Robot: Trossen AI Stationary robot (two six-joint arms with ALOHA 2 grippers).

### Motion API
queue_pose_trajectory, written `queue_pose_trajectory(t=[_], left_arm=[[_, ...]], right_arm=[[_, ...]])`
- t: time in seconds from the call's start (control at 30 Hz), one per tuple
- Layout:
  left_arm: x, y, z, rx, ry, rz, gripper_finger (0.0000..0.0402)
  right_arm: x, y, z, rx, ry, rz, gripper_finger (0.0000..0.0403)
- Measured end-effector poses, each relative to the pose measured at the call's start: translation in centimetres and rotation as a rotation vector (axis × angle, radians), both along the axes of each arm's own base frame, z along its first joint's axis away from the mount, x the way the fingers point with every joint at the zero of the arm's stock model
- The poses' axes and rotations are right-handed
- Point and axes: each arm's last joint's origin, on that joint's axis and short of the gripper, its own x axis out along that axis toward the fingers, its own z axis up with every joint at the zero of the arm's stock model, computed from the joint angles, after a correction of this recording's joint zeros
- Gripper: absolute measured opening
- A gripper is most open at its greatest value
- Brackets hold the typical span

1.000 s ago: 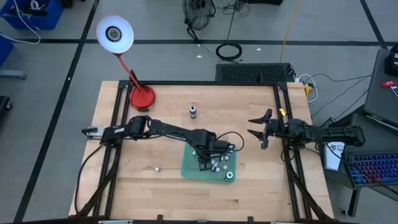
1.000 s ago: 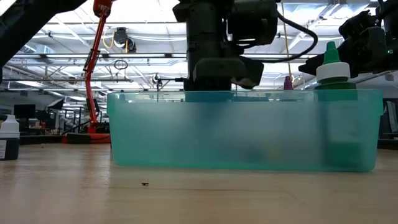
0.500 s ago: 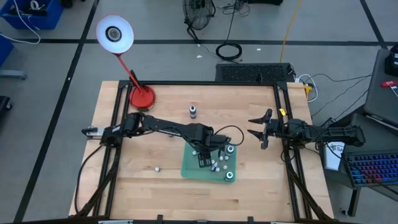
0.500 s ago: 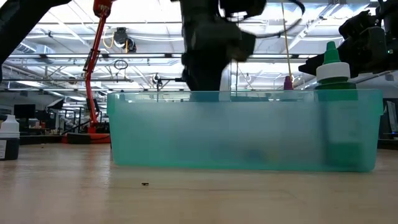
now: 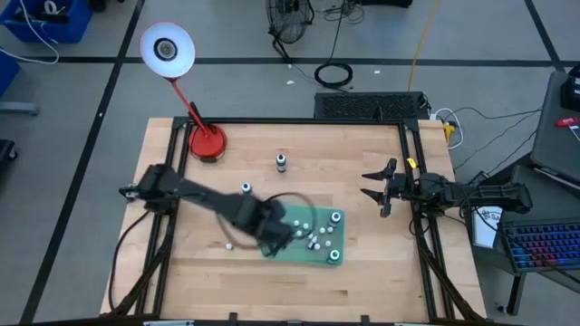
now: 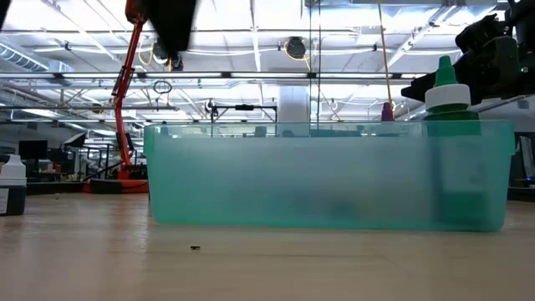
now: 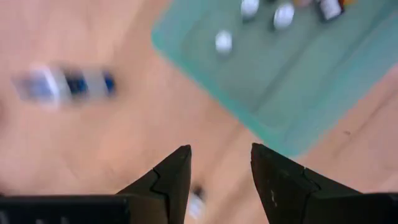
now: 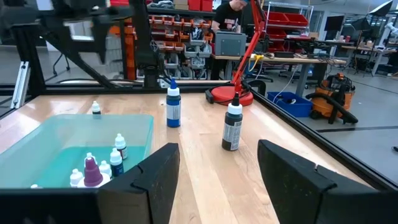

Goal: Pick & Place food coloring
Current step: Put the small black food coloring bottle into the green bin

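The green tray (image 5: 308,243) holds several tiny white-capped food coloring bottles (image 5: 314,239), also seen as bottles (image 8: 115,159) in the right wrist view. More bottles stand on the wood: a blue one (image 5: 245,188), a dark one (image 5: 281,162) and a tiny one (image 5: 229,244). My left gripper (image 5: 272,240) hovers over the tray's left edge, open and empty; its wrist view shows the open gripper (image 7: 221,155) above bare wood beside the tray (image 7: 298,87). My right gripper (image 5: 381,190) waits open near the table's right edge.
A red lamp base (image 5: 207,142) stands at the table's far left corner. In the low view a green bottle with a white cap (image 6: 447,92) rises at the tray's right end, and a dark bottle (image 6: 10,186) stands far left. Bare wood lies along the near edge.
My left arm has swung quickly from above the middle of the tray toward the table's left and near side, so its gripper now sits over the tray's left edge. In the low view it has risen and moved left, high above the tray's left end. The right arm has kept still.
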Motion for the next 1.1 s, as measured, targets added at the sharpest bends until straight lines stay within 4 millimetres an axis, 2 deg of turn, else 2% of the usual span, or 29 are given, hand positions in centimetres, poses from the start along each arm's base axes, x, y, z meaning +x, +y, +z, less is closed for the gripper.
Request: queue_pose_trajectory(t=[0.17, 0.3, 0.6, 0.97, 1.1], left_arm=[[-3.5, -2.4, -1.8, -0.038, 0.003, 0.278, 0.0171], [-5.2, -3.2, -3.9, -0.074, 0.023, 0.386, 0.0171], [-7.8, -2.5, -8.7, -0.155, 0.127, 0.429, 0.0170], [-9.2, -1.9, -12.6, -0.231, 0.104, 0.432, 0.0170], [-9.7, -1.7, -13.3, -0.217, 0.121, 0.436, 0.0170]], right_arm=[[0.0, 0.0, 0.0, 0.000, 0.002, 0.000, 0.0206], [0.0, 0.0, 0.0, 0.000, 0.002, 0.000, 0.0207], [0.0, 0.0, 0.0, 0.000, 0.001, 0.000, 0.0207], [0.0, 0.0, 0.0, 0.000, 0.001, 0.000, 0.0206], [0.0, 0.0, 0.0, 0.000, 0.001, 0.000, 0.0207]])
